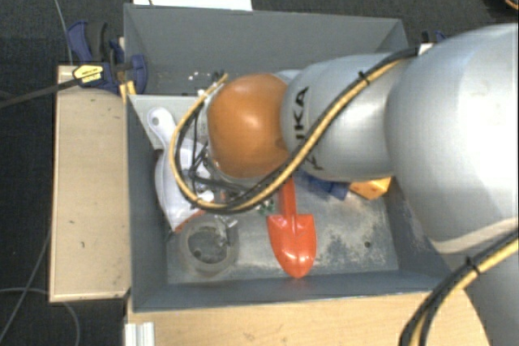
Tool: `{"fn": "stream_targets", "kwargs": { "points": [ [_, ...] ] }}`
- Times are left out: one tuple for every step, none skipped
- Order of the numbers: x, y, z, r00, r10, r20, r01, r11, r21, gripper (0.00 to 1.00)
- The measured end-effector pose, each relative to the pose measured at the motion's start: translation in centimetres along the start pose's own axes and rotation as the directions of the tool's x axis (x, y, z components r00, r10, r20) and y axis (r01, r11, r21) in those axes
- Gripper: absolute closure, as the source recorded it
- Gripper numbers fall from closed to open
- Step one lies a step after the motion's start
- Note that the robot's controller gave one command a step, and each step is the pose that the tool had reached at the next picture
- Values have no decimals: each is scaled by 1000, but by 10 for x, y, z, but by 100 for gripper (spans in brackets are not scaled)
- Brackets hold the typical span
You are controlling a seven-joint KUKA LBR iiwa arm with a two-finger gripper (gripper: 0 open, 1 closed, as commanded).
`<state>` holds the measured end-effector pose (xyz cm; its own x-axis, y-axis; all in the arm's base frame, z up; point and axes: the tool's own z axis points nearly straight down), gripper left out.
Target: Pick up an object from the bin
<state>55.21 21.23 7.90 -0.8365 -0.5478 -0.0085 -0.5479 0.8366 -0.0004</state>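
My gripper (216,195) reaches down into the left half of the bin, mostly hidden beneath the arm's orange dome. Just below it a clear round cup (208,245) lies on the bin floor near the front left corner. A white plastic thing (166,174) runs along the left wall, touching or close beside the gripper, with a rounded end (159,124) pointing to the back. To the gripper's right lies an orange-red toy shovel (292,241), blade toward the front wall and handle passing under the arm.
A blue thing (328,190) and a yellow-orange thing (372,189) peek out from under the arm at the middle right. The big silver arm covers the bin's right and back parts. Bare floor shows at the front right.
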Motion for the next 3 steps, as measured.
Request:
{"fn": "stream_targets", "kwargs": {
  "points": [
    [-3, -6, 9, 997, 76, -2, -76, 997, -1, 0],
    [-3, -6, 6, 999, 48, 0, -48, 999, -1, 0],
    [-3, -6, 6, 996, 86, -2, -86, 996, -3, 0]
  ]
}}
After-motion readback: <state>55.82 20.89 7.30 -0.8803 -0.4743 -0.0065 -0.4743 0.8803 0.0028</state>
